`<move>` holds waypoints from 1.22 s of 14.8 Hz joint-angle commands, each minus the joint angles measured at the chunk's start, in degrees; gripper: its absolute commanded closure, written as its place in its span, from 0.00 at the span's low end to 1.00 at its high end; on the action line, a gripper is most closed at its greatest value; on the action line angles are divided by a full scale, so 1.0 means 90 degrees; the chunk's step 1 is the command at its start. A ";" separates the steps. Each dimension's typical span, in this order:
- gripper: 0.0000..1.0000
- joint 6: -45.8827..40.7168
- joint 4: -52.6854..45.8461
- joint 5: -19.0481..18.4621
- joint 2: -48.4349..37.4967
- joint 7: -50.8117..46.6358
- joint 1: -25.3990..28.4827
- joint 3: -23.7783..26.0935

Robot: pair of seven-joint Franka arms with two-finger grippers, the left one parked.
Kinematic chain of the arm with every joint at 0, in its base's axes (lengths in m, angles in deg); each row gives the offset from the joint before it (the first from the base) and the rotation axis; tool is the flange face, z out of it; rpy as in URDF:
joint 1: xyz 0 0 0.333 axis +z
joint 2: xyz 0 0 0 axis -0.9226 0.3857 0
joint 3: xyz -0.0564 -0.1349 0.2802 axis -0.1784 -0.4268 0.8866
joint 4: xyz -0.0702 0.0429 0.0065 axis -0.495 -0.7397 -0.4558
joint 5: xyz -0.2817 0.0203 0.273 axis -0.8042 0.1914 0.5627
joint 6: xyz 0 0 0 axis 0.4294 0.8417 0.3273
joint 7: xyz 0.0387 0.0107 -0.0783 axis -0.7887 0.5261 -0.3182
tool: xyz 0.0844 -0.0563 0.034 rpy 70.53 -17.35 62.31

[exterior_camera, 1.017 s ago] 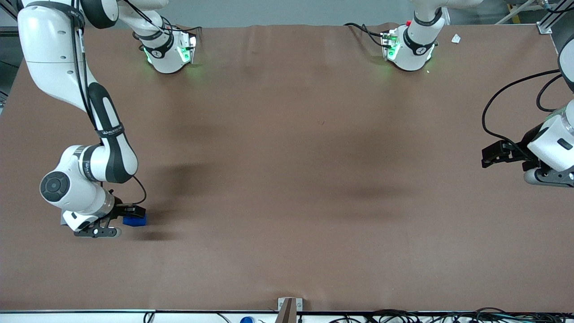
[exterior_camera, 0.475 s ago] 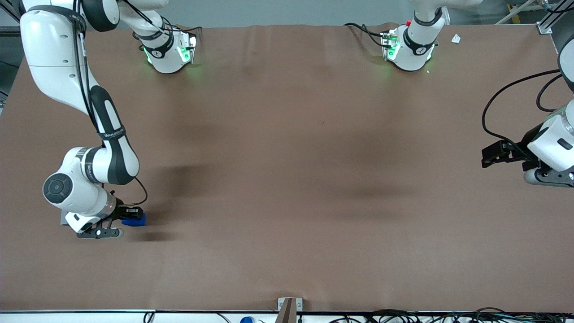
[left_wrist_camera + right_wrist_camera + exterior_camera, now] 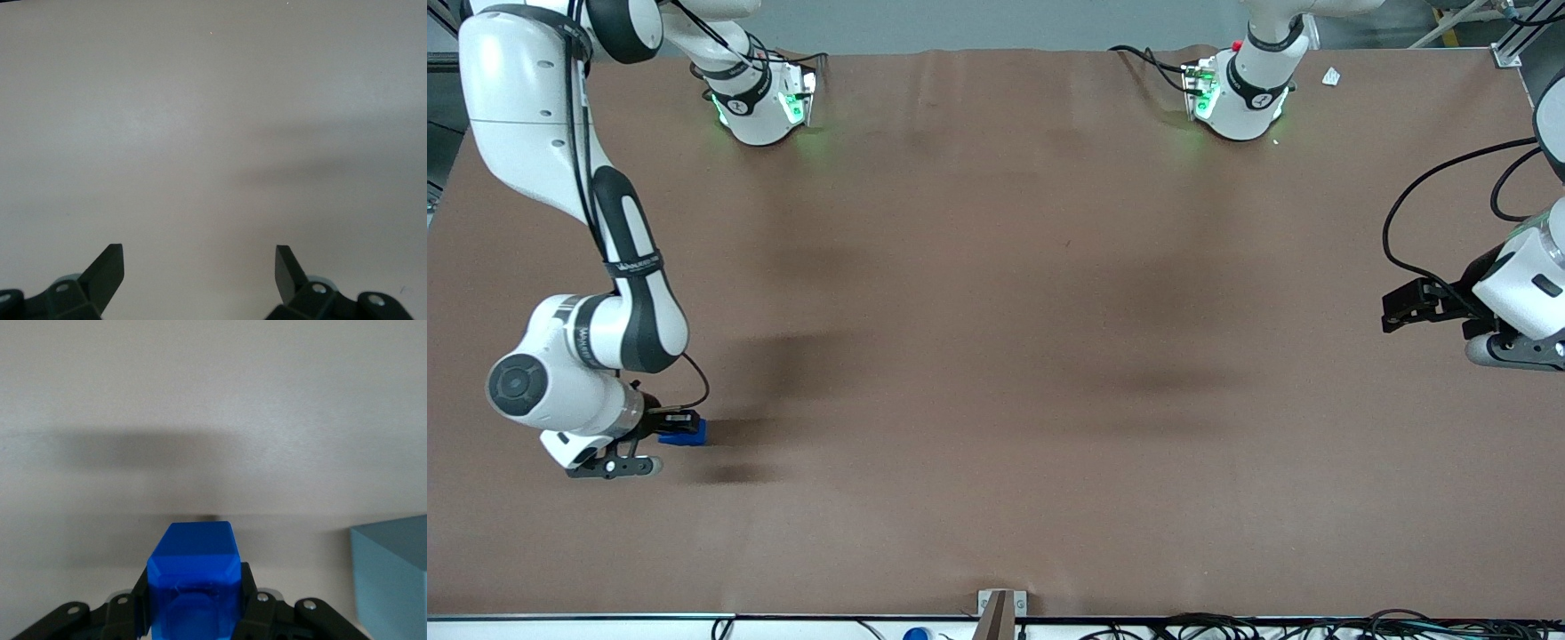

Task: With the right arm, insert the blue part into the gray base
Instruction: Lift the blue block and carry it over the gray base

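Observation:
My right arm's gripper (image 3: 679, 425) is shut on the blue part (image 3: 687, 434), a small bright-blue cube, near the working arm's end of the table and slightly above the brown surface. In the right wrist view the blue part (image 3: 193, 557) sits between the black fingers (image 3: 141, 587) of the gripper (image 3: 193, 590). The gray base (image 3: 393, 577), a light-gray block, stands on the table close beside the held cube, only partly in view. In the front view the gray base is hidden under the arm's wrist.
The brown table mat (image 3: 996, 356) stretches toward the parked arm's end. Two arm bases (image 3: 765, 107) (image 3: 1240, 98) stand at the edge farthest from the front camera. A small metal bracket (image 3: 996, 609) sits at the nearest edge.
The right arm's gripper has closed on the blue part.

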 commanded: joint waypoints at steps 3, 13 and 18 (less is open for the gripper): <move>1.00 -0.1318 -0.0959 -0.0061 -0.0068 0.1330 -0.0765 0.0047; 1.00 -0.1349 -0.0871 0.0046 -0.0029 0.2398 -0.1489 0.0047; 1.00 -0.1339 -0.0871 0.0036 -0.0029 0.2349 -0.1577 0.0047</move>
